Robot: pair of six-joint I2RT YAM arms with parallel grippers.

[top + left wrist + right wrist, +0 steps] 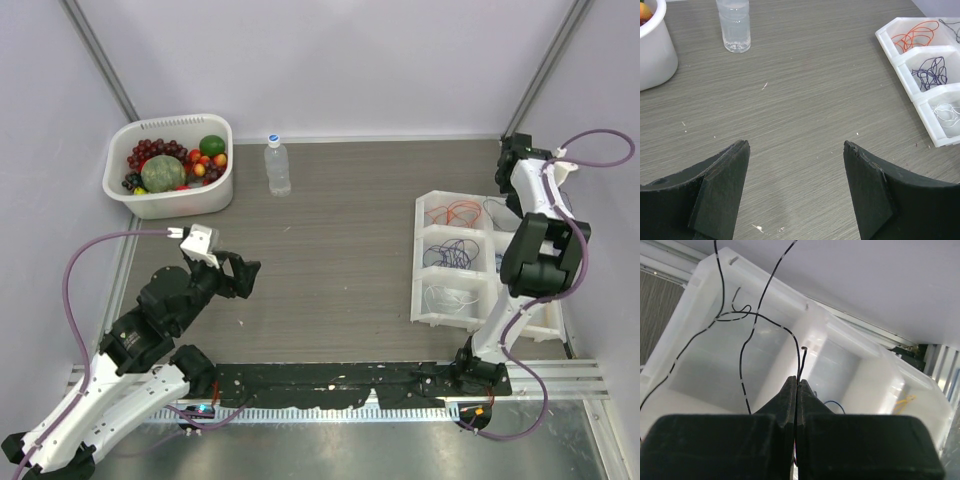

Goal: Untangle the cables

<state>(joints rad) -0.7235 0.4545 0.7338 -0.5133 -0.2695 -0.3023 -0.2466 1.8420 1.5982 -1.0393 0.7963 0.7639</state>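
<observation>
No text, label, brand, number or sign is showing clearly enough to read in any of the three views.

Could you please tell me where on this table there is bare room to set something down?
The wide bare stretch of table between the bottle, the open left gripper and the compartment tray is free. It is crowded at the fruit basin and over the tray, where the right gripper pinches a black cable.
</observation>
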